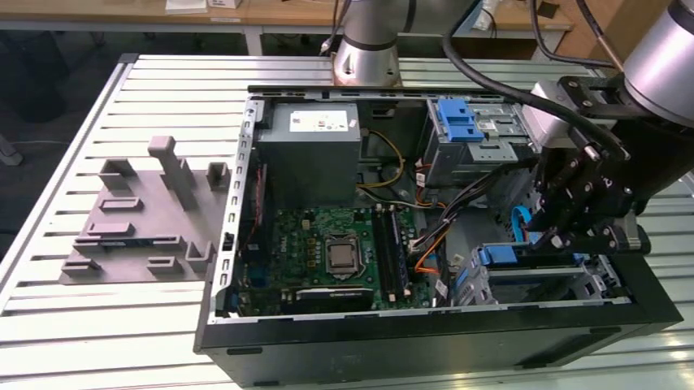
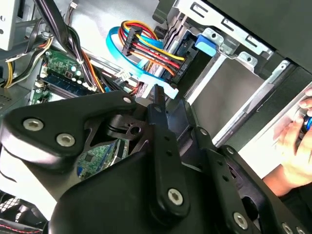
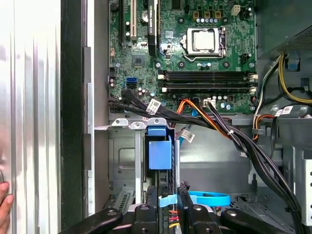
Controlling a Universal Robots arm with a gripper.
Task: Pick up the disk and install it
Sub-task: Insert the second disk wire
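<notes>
Currently the gripper (image 1: 564,236) hangs over the lower drive bay at about 4 o'clock from the motherboard (image 1: 336,248) in the exterior view, inside the open computer case (image 1: 434,329). The disk (image 3: 160,161) stands on edge in the bay slot, its blue handle just ahead of the fingertips (image 3: 152,195) in the first wrist view. The fingers stand a little apart, with no disk between them. Risk: if the disk is tilted in its rails, pressing could jam it or bend the cage (image 3: 124,165). A flat blue cable (image 2: 141,68) and the bundle of coloured power wires (image 2: 151,51) lie beside the fingers and could snag. A person's hand (image 2: 297,156) is out over the table, away from the case's outer wall, near the arm's working zone.
</notes>
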